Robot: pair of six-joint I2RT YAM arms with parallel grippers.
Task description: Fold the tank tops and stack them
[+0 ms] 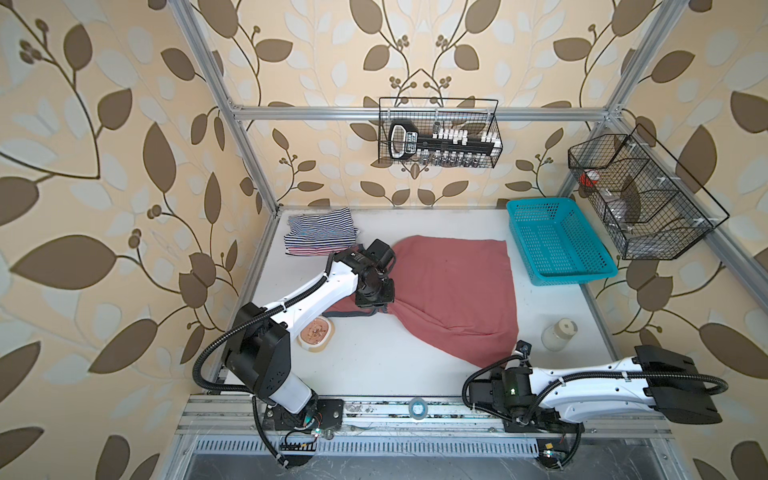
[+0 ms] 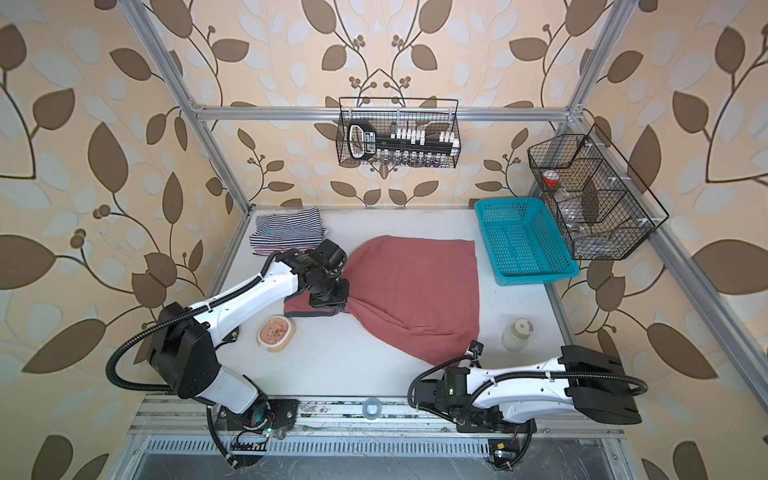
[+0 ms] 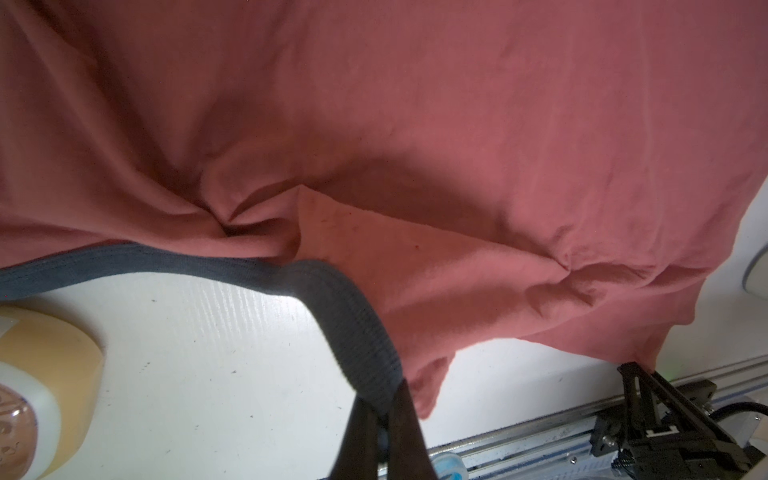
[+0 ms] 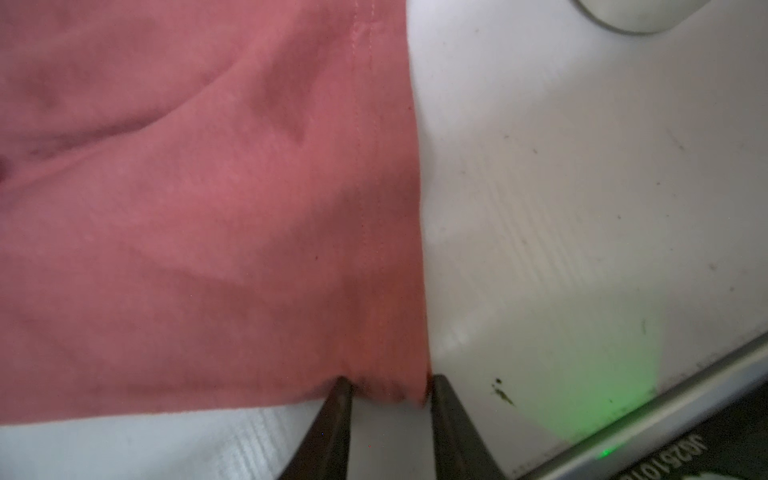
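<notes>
A white counter point(image 1: 374, 365) fills the floor of an aluminium-framed cell walled with beige wallpaper printed in brown leaves. The dusty red tank top point(image 1: 453, 282) lies spread over the middle of the counter in both top views, its hem toward the right. The left pincer point(image 3: 384, 401) is clamped together on the top's grey-blue trim point(image 3: 340, 316). The right pincer point(image 4: 390, 384), low and right of centre in the top views, stands apart, its tips on either side of the hem corner. At the counter's upper left corner the navy-white striped top point(image 1: 322, 226) sits folded on the red-white striped top point(image 1: 305, 250). A teal basket point(image 1: 557, 245) stands at the upper right, with a white-lidded jar point(image 1: 559, 332) below it. A round tan dish point(image 1: 316, 332) lies beside the left arm. One black wire basket point(image 1: 440, 133) hangs on the back rail, and another wire basket point(image 1: 640, 199) hangs on the right rail.
</notes>
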